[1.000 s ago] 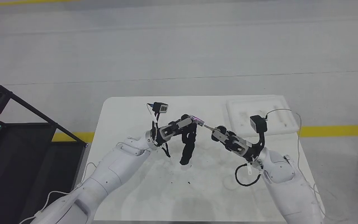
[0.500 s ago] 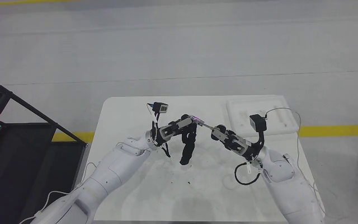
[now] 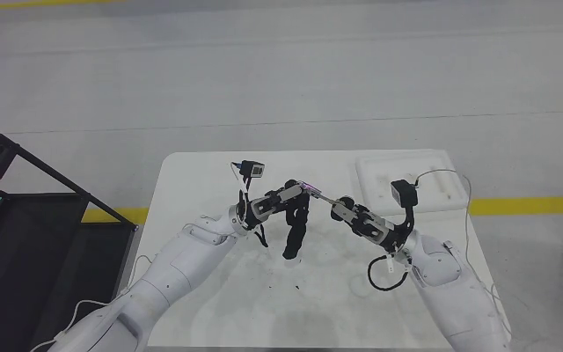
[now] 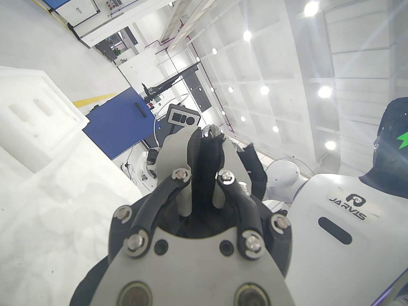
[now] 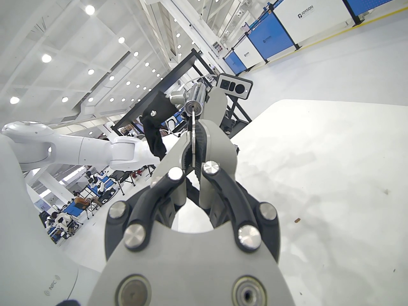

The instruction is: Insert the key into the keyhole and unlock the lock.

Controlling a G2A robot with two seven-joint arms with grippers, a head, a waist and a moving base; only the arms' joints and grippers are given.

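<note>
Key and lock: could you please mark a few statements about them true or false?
1. The right gripper is shut on the key. True.
2. The lock lies on the table. False: the left gripper holds it above the table.
3. The key's tip is at the lock's keyhole end. True.
4. The left gripper is open. False: it is shut on the lock.

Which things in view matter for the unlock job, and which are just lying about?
Job:
- key, in the right gripper, tip at the keyhole
- lock, in the left gripper
- black strap hanging from the lock

Lying about:
- white foam tray on the table, far corner
</note>
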